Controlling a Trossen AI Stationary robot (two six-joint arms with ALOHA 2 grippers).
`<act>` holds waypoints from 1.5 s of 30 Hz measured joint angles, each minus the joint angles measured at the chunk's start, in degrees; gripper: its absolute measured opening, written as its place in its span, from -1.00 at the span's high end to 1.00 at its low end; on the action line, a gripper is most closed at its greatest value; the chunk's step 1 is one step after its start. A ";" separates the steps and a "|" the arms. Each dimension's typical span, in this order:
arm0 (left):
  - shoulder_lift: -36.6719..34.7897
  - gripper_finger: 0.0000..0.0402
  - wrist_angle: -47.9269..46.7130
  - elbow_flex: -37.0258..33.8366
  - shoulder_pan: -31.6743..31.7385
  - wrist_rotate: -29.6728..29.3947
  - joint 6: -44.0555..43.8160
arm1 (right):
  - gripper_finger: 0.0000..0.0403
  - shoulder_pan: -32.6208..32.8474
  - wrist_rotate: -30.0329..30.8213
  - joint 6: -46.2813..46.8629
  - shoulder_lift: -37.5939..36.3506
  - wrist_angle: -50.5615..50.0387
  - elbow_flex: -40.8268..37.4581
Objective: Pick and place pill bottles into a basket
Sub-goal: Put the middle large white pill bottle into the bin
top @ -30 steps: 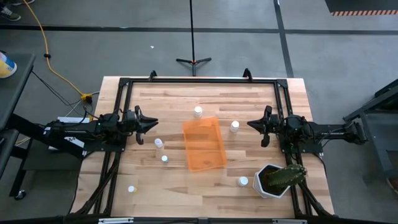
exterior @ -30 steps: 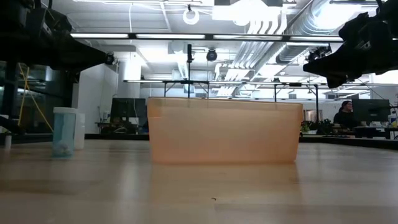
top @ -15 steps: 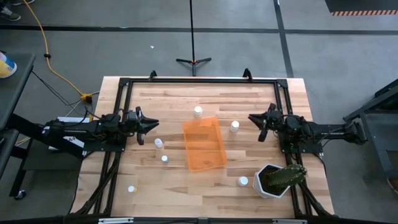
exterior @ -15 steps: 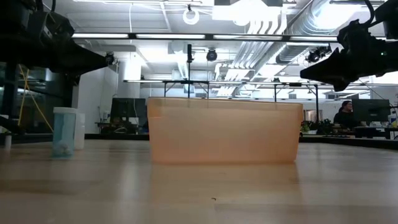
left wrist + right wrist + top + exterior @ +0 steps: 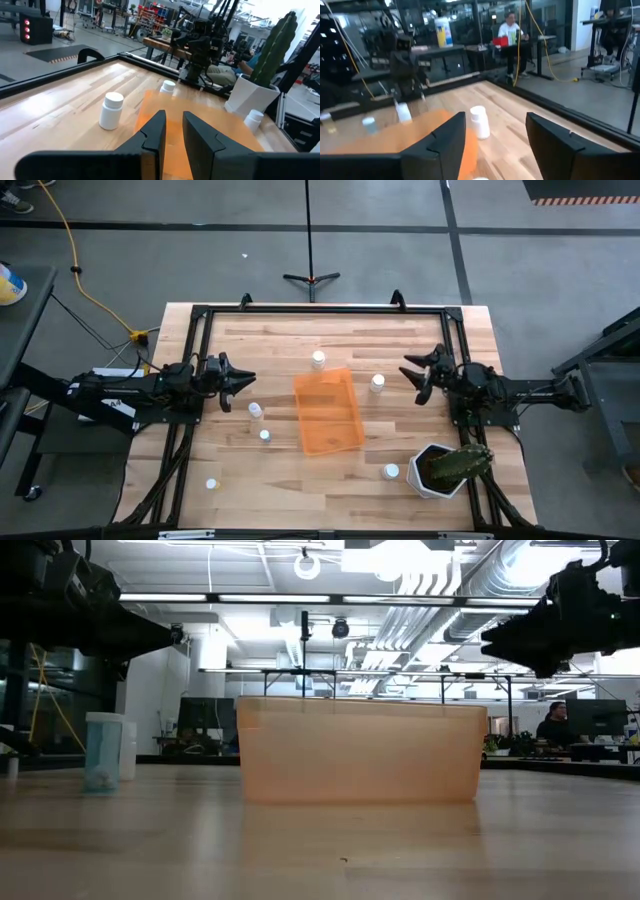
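Several small white pill bottles stand upright on the wooden table around the orange basket (image 5: 328, 412): one at its far end (image 5: 318, 360), one to its right (image 5: 377, 383), two to its left (image 5: 256, 411), (image 5: 265, 436), and others nearer the front edge (image 5: 391, 472). My left gripper (image 5: 250, 379) hangs partly open above the table, left of the basket, pointing at it. My right gripper (image 5: 413, 378) hangs open, right of the bottle beside the basket. In the right wrist view, a bottle (image 5: 480, 121) stands ahead of the open fingers and well beyond them.
A white pot with a green cactus (image 5: 443, 469) stands at the table's near right corner. A black frame (image 5: 320, 308) runs around the table's edges. A bottle stands between the right gripper and the basket. A seated person (image 5: 510, 31) shows in the room beyond.
My right gripper has opened its fingers halfway and has shifted a little toward the far edge, staying above the table right of the basket. The bottles and the basket have stayed where they were.
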 joint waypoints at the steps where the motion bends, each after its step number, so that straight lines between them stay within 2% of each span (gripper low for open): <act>1: 0.00 0.49 -0.02 0.01 0.02 0.00 -0.12 | -0.02 0.00 0.01 -0.51 0.00 0.68 0.00; 11: 0.00 0.49 -0.07 0.01 0.00 0.02 -1.55 | -0.03 -0.02 0.09 -4.65 3.04 3.76 3.02; 17: 0.00 0.49 -0.10 0.01 0.00 0.01 -1.73 | -0.06 -0.02 0.35 -4.49 12.28 3.52 6.80; 27: 0.00 0.49 -0.21 0.00 0.02 -0.09 -1.70 | -0.34 -0.02 -0.24 -2.06 28.92 2.12 12.80; 37: 0.00 0.49 -0.42 0.01 0.02 -0.50 -1.05 | -0.35 0.00 -2.09 0.36 39.24 2.41 12.96; 45: 0.00 0.49 -0.78 0.01 0.01 -0.55 -0.68 | -0.35 -0.02 -3.85 0.24 47.04 6.40 12.96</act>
